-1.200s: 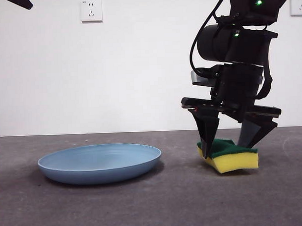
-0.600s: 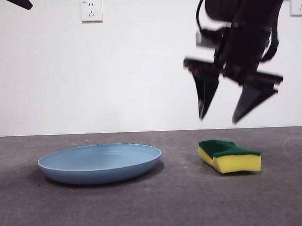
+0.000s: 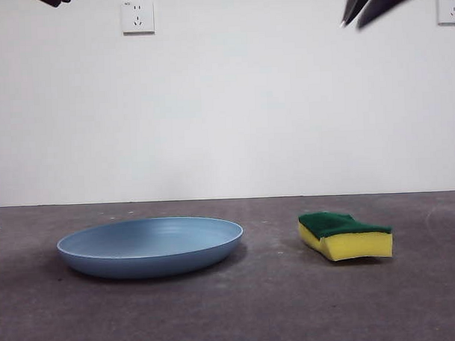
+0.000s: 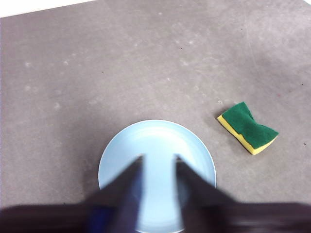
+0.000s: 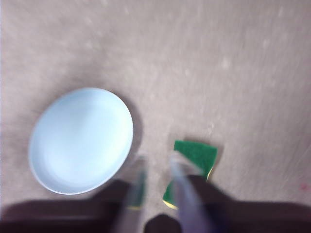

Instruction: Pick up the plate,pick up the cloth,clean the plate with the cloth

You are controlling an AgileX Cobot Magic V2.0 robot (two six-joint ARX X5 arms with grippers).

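Note:
The light-blue plate (image 3: 150,245) lies flat on the grey table, left of centre. The cloth, a yellow sponge with a green top (image 3: 344,236), lies on the table to its right, apart from it. My right gripper (image 3: 354,20) is high at the top right, only its blurred tips showing, nearly closed and empty. In the right wrist view the right gripper (image 5: 156,162) hangs far above the sponge (image 5: 197,153) and beside the plate (image 5: 80,138). My left gripper (image 4: 159,159) is nearly closed and empty, high above the plate (image 4: 155,138); the sponge (image 4: 248,127) lies off to one side.
A white wall with two sockets (image 3: 137,16) (image 3: 449,7) stands behind the table. The left arm shows as a black tip (image 3: 53,1) at the top left corner of the front view.
My right gripper has let go of the sponge and risen from table height to the top edge of the view. The sponge has settled flat. The plate has not moved.

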